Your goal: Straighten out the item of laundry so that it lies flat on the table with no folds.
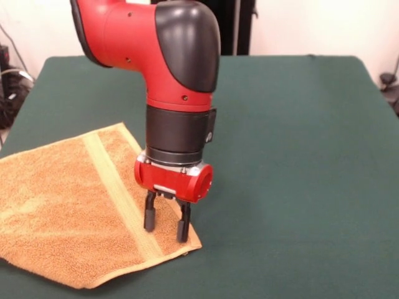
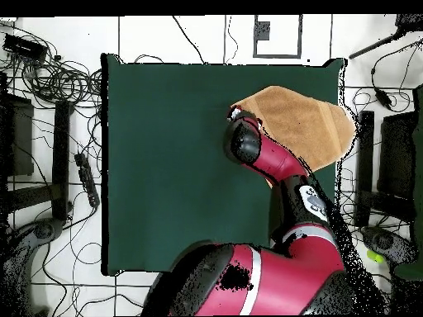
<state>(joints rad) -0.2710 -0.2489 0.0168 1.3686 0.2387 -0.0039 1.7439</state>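
Note:
The orange-tan towel [image 1: 62, 205] lies spread out at the near left of the green table [image 1: 299, 124]. Its paler stripe [image 1: 115, 187] runs diagonally near its right hem. My gripper [image 1: 166, 235] points down at a slant over the towel's near right corner, with its jaws apart and nothing between them. The fingertips [image 1: 149, 227] are at or just above the cloth; I cannot tell whether they touch it. In the overhead view the towel [image 2: 297, 120] sits at the table's [image 2: 165, 165] upper right and reaches past the right edge. The arm's wrist [image 2: 244, 142] hides the gripper there.
Bare green cloth takes up the rest of the table. Tangled cables [image 2: 58, 82] and dark equipment [image 2: 16, 132] lie on the floor beside the table. A black stand [image 1: 240, 25] rises behind the far edge.

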